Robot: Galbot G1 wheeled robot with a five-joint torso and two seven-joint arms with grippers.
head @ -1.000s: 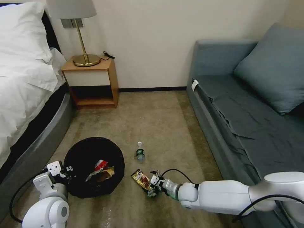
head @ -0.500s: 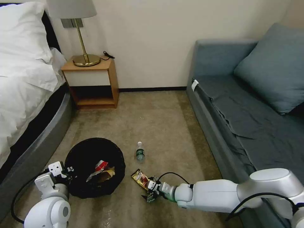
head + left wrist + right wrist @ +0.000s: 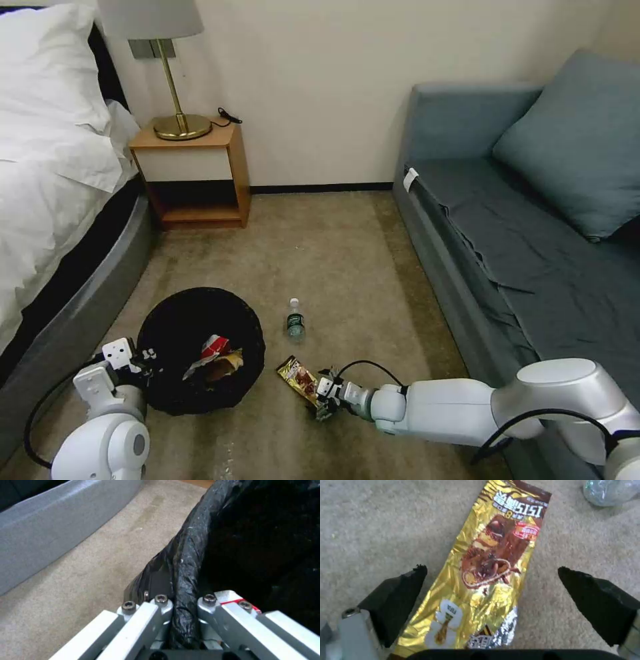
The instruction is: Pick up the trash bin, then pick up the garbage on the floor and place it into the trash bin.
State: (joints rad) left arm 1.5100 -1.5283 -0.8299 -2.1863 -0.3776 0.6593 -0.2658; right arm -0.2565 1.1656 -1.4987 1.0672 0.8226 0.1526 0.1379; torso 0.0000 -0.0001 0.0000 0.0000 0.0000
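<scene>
We are at the pickup of the candy wrapper [image 3: 486, 562], a flat gold foil packet on the carpet at 3 o'clock of the bin [image 3: 200, 350]. The right gripper [image 3: 491, 587] straddles it, fingers apart; next it must descend and close. The left gripper [image 3: 183, 605] clamps the bin's rim.

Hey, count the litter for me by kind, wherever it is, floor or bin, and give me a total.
Bottles: 1, bottle on the carpet.
Wrappers on the floor: 1, gold wrapper between the open right gripper's fingers.
Pieces in the bin: 2, red-white packet and brown wrapper.
Total: 4.
</scene>
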